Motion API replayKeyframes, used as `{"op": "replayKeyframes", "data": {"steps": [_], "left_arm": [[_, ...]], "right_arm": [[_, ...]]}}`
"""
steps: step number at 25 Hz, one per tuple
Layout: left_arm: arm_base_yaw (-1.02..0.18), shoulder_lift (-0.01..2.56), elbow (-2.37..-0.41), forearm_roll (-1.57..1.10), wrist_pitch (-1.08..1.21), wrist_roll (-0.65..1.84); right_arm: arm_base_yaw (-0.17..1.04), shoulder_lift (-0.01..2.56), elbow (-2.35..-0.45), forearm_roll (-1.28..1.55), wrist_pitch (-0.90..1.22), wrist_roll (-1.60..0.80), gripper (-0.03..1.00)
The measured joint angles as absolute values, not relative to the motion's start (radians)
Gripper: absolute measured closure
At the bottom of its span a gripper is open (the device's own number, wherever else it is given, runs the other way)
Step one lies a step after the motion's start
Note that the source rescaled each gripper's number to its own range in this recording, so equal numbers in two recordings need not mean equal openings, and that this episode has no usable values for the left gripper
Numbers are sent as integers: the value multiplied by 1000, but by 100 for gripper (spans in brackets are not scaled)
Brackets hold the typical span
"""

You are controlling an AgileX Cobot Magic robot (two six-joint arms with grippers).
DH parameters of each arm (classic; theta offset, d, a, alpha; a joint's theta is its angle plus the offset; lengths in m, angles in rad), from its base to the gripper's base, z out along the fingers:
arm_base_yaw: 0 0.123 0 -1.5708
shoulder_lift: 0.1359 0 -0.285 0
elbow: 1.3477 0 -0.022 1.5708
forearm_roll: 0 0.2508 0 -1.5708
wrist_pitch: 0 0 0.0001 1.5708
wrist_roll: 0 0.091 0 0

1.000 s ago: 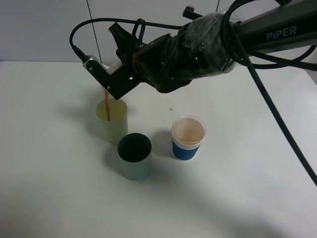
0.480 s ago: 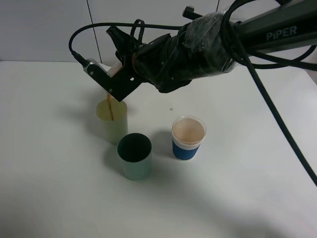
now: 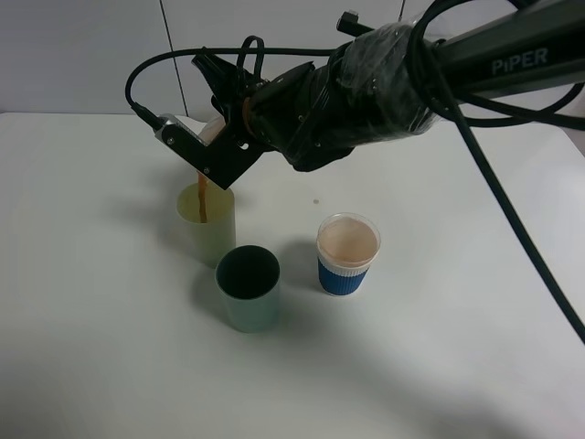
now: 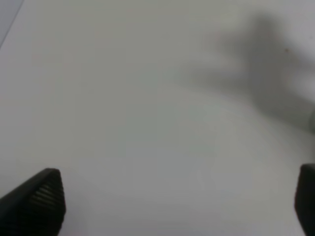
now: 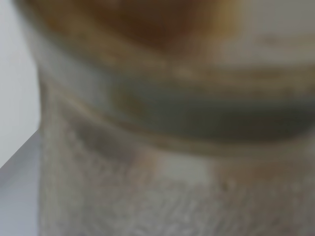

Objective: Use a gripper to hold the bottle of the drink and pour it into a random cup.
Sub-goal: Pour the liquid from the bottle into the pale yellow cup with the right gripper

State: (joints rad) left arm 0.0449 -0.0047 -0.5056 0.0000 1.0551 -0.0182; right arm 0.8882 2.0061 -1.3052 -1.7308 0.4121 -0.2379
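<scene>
Right gripper (image 3: 194, 105) is pinching bottle (image 3: 213, 131), tipping it over cup (image 3: 208, 236); stream (image 3: 203, 197) is falling inside, close to its edge. Slight drift risks spilling onto table (image 3: 439, 347). Left gripper (image 4: 177, 196) spread, holding nothing.

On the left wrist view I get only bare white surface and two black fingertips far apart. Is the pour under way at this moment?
Observer: Yes. In the high view the right gripper holds the bottle tilted, and a brown stream falls from it.
Operator: Into which cup?
Observer: Into the pale yellow-green cup, the leftmost of three on the table.
Operator: How close is its nearest neighbour?
Observer: The dark teal cup stands just in front of it and slightly to the right, and the stream does not reach it.
</scene>
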Motion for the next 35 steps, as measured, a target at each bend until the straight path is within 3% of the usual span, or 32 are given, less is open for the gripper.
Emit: {"op": "replayKeyframes", "data": {"steps": [35], "left_arm": [[45, -5, -506, 0, 1055, -18]], "right_arm": [[900, 2006, -1305, -1732, 411, -352, 96]]}}
